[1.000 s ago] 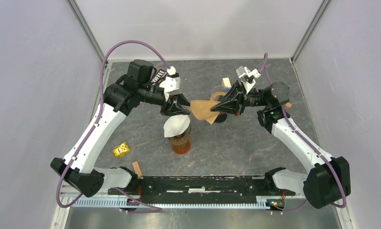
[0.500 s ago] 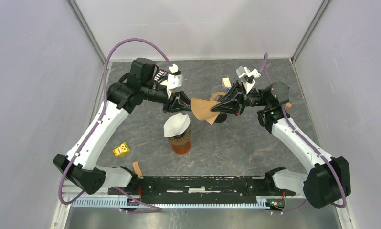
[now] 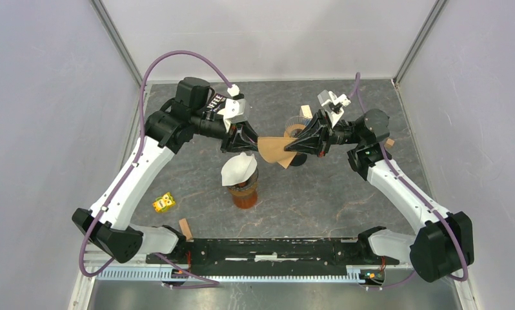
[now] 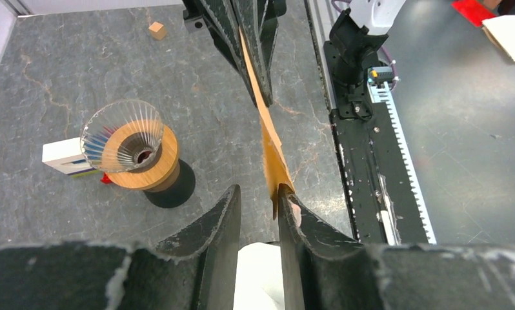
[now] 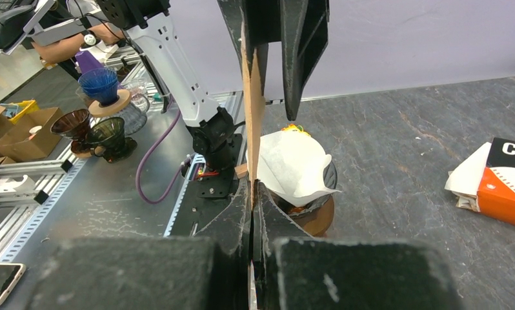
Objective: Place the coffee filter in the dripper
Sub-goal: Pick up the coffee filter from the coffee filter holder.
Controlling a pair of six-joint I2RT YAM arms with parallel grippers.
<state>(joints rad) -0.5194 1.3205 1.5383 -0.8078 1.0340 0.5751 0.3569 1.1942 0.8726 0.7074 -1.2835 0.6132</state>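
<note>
A brown paper coffee filter (image 3: 273,148) hangs in the air between the two arms, seen edge-on in the left wrist view (image 4: 270,139). My right gripper (image 3: 288,146) is shut on its right side. My left gripper (image 4: 258,194) stands open at the filter's left edge, which rests against the inner tip of one finger. An empty clear glass dripper (image 4: 121,132) on a wooden base stands behind the right gripper. An amber dripper (image 3: 244,192) holding a white filter (image 3: 237,168) stands below the left gripper.
A coffee box (image 5: 508,181) with papers lies at the back left of the table. A small yellow object (image 3: 164,203) and a wooden block (image 3: 186,227) lie near the front left. Another block (image 3: 306,111) and a white box (image 4: 64,157) sit near the glass dripper.
My left gripper has barely moved at the brown filter's edge, its jaws narrowing. The right gripper and brown filter have hardly moved.
</note>
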